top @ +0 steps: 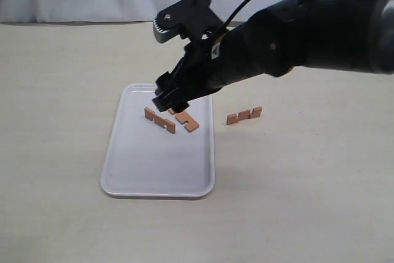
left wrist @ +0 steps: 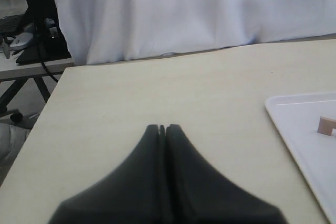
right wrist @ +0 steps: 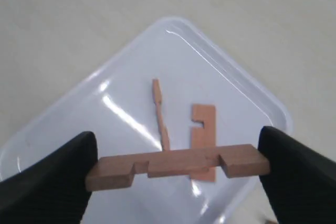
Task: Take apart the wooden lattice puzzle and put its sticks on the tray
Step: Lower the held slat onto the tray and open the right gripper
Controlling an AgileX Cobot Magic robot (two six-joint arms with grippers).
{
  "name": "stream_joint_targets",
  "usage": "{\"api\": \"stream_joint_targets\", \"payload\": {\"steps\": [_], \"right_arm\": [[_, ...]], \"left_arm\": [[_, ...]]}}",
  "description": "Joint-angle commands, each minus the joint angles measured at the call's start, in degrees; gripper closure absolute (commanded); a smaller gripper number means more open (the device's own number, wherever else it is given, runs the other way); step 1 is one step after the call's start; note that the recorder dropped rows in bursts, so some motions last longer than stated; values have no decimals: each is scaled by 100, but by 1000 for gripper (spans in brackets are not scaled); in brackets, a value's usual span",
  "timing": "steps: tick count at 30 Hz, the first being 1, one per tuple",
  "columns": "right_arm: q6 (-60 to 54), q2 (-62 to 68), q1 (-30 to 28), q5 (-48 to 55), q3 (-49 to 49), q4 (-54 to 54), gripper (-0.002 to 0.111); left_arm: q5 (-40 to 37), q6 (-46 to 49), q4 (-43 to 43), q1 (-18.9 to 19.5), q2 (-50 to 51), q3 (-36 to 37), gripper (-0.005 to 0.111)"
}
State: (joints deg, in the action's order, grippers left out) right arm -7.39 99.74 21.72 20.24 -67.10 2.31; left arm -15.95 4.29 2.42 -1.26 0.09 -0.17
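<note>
No assembled lattice puzzle shows; its sticks lie apart. My right gripper [top: 168,99] [right wrist: 177,164] hangs over the far end of the white tray [top: 138,173] [right wrist: 79,124], shut on one notched stick [right wrist: 178,165] held by its two ends. Two sticks rest on the tray below: one on its edge [top: 159,120] [right wrist: 160,114], one flat [top: 185,119] [right wrist: 203,129]. A fourth stick [top: 244,115] lies on the table right of the tray. My left gripper [left wrist: 163,127] is shut and empty over bare table, left of the tray's corner [left wrist: 294,124].
The right arm [top: 295,29] stretches from the upper right across the table to the tray. A white curtain [left wrist: 184,9] hangs behind the table's far edge. An end of one stick [left wrist: 326,125] shows on the tray in the left wrist view.
</note>
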Motion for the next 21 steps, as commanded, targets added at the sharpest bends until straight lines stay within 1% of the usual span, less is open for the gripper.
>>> {"api": "stream_joint_targets", "payload": {"steps": [1, 11, 13, 17, 21], "right_arm": [[333, 343, 121, -1063, -16, 7, 104], [399, 1278, 78, -2419, -16, 7, 104], [399, 1464, 30, -2616, -16, 186, 104], [399, 1775, -147, -2756, -16, 758, 104], [399, 1913, -194, -2729, -16, 972, 103]], "left_arm": [[68, 7, -2, -12, -9, 17, 107], [68, 7, -2, -12, -9, 17, 107], [68, 7, -2, -12, -9, 17, 107], [48, 7, -2, -12, -9, 17, 107], [48, 7, -2, -12, -9, 17, 107]]}}
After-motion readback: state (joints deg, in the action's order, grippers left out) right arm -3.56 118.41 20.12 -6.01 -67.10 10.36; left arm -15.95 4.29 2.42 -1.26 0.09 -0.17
